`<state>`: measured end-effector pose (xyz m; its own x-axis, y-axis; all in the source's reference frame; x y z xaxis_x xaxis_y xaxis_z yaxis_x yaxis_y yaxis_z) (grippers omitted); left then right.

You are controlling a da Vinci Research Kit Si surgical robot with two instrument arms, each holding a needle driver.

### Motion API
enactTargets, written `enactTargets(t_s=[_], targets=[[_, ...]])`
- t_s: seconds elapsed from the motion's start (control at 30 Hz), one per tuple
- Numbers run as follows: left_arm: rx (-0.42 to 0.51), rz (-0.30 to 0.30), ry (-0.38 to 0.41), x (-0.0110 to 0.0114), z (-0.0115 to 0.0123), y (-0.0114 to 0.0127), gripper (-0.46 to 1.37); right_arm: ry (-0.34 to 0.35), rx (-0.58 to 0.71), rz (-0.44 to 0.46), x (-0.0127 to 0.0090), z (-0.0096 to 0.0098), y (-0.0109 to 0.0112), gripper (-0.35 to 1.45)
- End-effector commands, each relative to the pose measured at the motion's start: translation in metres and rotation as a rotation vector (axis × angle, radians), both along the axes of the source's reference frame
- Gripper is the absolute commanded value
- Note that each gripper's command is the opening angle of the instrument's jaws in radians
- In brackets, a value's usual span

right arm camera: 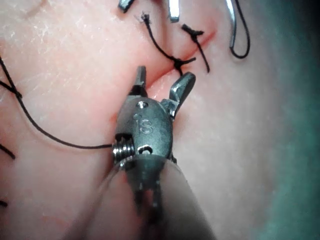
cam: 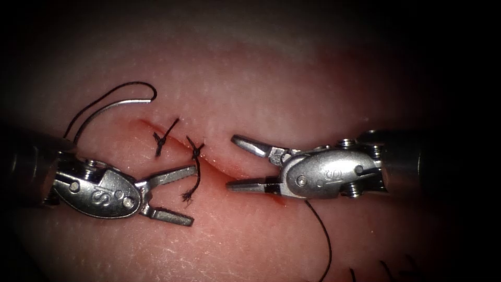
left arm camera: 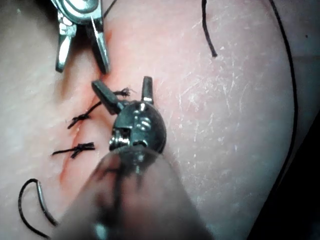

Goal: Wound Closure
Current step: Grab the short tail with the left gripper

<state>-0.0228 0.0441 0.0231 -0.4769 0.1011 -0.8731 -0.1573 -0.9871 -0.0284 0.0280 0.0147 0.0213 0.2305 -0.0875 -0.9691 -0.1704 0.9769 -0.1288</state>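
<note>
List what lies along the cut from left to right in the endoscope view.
Needle lying free on the tissue → left pincer, open, holding nothing → first knot → second knot → right pincer, open, holding nothing.

Pale pink tissue, finely stippled, scored with thin whitish scratches nearer the camera; deeper red along the cut and a dark red smear of red fluid under the right tool. Black thread, black knotted stitches with frayed ends. Bright silver needle. Polished silver-grey on the left tool and right tool alike, each stamped with an "S"; dark grey shafts.
</note>
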Motion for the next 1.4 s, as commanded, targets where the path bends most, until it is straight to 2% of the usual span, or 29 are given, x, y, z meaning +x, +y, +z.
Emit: enactTargets(t_s=[0.03,0.3,0.53,0.67,0.7,0.73,0.77,0.8,1.4], targets=[[-0.004,0.002,-0.003,0.0000,0.0003,0.0000,0.68,-0.002,0.000,-0.005,0.0000,0.0000,0.0000,1.40],[-0.011,0.013,-0.014,-0.0001,0.0019,0.0002,0.66,-0.005,-0.001,-0.002,-0.0001,-0.0001,-0.0002,1.40],[-0.014,0.035,-0.034,-0.0005,0.0026,0.0005,0.45,-0.005,-0.002,-0.002,-0.0002,-0.0002,-0.0005,1.40],[-0.010,0.039,-0.040,-0.0005,0.0026,0.0005,0.19,-0.006,-0.003,-0.003,-0.0004,-0.0002,-0.0006,1.40],[-0.009,0.040,-0.041,-0.0005,0.0026,0.0005,0.03,-0.006,-0.004,-0.002,-0.0004,-0.0002,-0.0006,1.40],[-0.009,0.041,-0.042,-0.0005,0.0025,0.0004,-0.03,-0.007,-0.004,-0.002,-0.0004,-0.0002,-0.0006,1.40],[-0.009,0.042,-0.043,-0.0006,0.0025,0.0004,-0.16,-0.007,-0.004,-0.001,-0.0004,-0.0002,-0.0006,1.40],[-0.003,0.041,-0.045,-0.0005,0.0024,0.0004,-0.35,-0.008,-0.004,-0.001,-0.0004,-0.0002,-0.0006,1.40],[-0.006,0.044,-0.037,-0.0004,0.0015,0.0012,-0.35,-0.010,0.023,0.019,0.0009,0.0007,-0.0003,1.42]])
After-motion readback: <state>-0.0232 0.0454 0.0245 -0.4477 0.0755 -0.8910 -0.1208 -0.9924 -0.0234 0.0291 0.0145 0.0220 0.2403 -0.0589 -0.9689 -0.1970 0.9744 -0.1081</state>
